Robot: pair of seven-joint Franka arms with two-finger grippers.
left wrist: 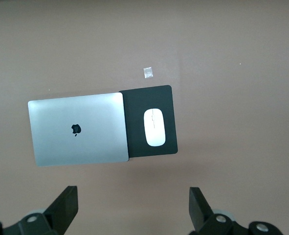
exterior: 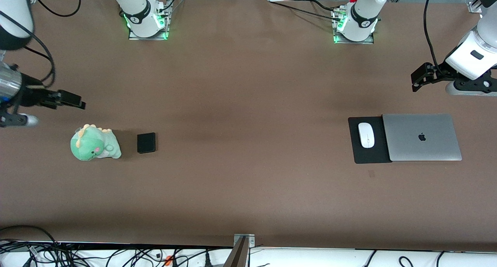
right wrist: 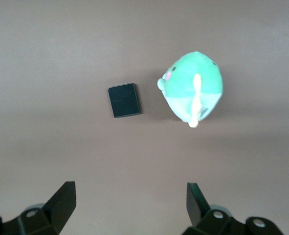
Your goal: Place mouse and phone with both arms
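Note:
The white mouse (exterior: pixel 366 135) (left wrist: pixel 154 127) lies on a black mat (exterior: pixel 369 155) (left wrist: pixel 134 105) toward the left arm's end of the table. The small black phone (exterior: pixel 146 143) (right wrist: pixel 124 100) lies flat on the table toward the right arm's end, beside a green plush dinosaur. My left gripper (exterior: pixel 415 80) (left wrist: pixel 133 198) hangs open over bare table near the laptop and mat, with nothing between its fingers. My right gripper (exterior: pixel 73 100) (right wrist: pixel 131 196) hangs open and empty over bare table near the plush toy and the phone.
A closed silver laptop (exterior: pixel 421 137) (left wrist: pixel 78 129) partly covers the mat, beside the mouse. The green plush dinosaur (exterior: pixel 94 143) (right wrist: pixel 193 90) lies next to the phone. A small pale scrap (left wrist: pixel 147 72) lies by the mat. Cables run along the table's near edge (exterior: pixel 248 245).

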